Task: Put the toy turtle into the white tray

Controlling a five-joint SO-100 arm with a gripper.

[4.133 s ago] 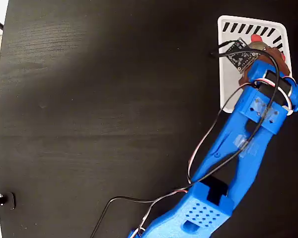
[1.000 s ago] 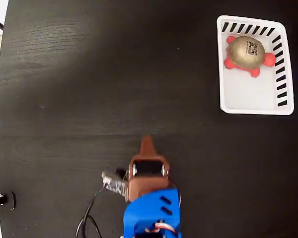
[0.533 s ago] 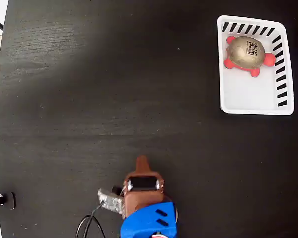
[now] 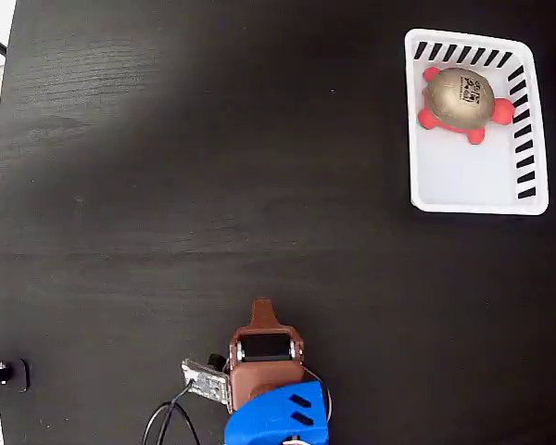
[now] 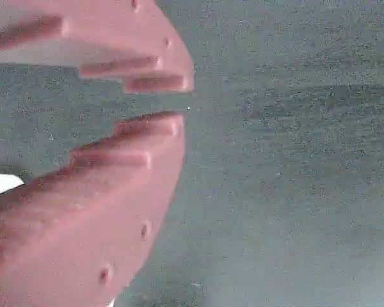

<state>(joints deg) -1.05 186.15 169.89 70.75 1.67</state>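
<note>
The toy turtle (image 4: 460,99), gold-beige shell with red head and feet, lies inside the white tray (image 4: 463,190) at the tray's far end, top right of the fixed view. My gripper (image 4: 262,306) sits far from it at the bottom centre, brown fingers together and pointing up the picture, holding nothing. In the wrist view the two reddish-brown fingers (image 5: 147,64) fill the left side with only a thin gap at the gripper's (image 5: 181,99) tips, above bare dark table. Turtle and tray are out of the wrist view.
The black wood-grain table (image 4: 167,185) fills the fixed view. The blue arm body (image 4: 276,419) and a cable (image 4: 162,422) lie at the bottom edge. A small black clamp (image 4: 2,374) sits at the table's left edge.
The arm has drawn back toward the bottom of the fixed view, its gripper tip dropping lower in the picture. The turtle and tray have stayed put.
</note>
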